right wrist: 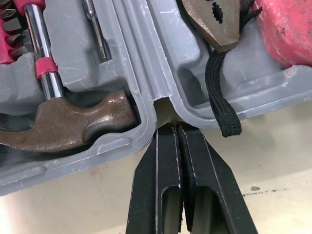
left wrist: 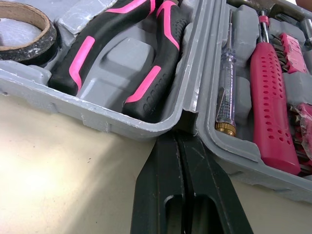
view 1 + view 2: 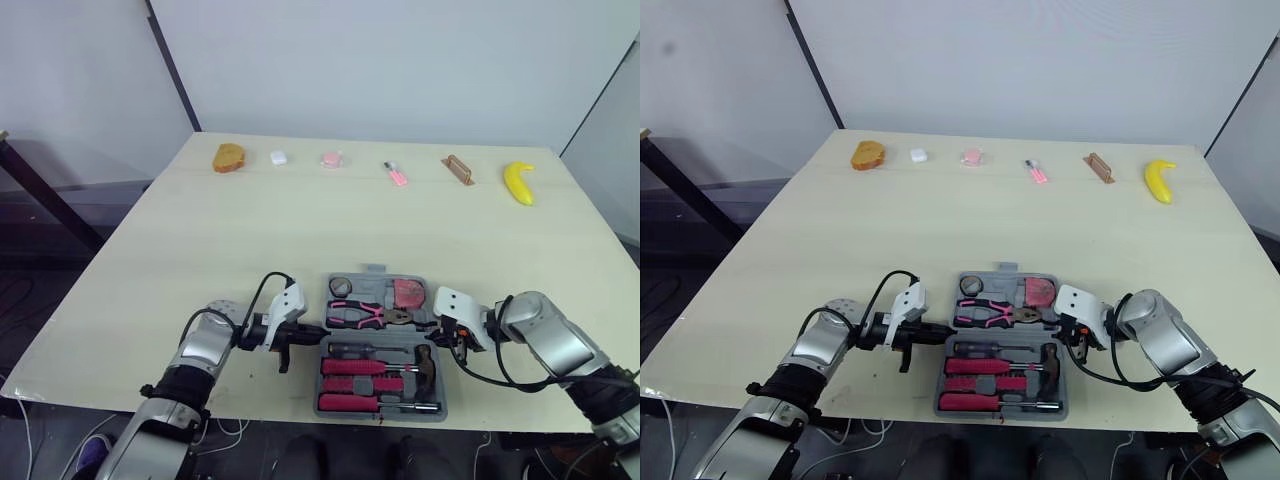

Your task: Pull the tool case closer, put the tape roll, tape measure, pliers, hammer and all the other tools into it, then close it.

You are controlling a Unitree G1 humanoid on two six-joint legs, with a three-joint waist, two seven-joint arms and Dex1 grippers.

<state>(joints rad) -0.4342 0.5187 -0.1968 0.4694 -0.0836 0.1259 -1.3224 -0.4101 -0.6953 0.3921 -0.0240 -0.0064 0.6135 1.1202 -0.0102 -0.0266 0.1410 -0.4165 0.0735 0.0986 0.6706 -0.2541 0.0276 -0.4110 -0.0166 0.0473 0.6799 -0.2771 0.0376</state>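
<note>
Left eye view: the tool case [image 3: 376,271] lies open at the table's [image 3: 300,220] near edge, with the left gripper [image 3: 312,331] and right gripper [image 3: 438,335] at either side. Left wrist view: fingers [image 2: 163,175] pressed together, tips at the hinge gap, beside the pliers [image 2: 141,53] and tape roll [image 2: 24,29]. Right wrist view: fingers pressed together at the hinge, and the hammer [image 1: 73,122] sits just inside.

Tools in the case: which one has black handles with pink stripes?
The pliers, in the far half beside the tape roll. The two big handles in the near half are plain pink.
</note>
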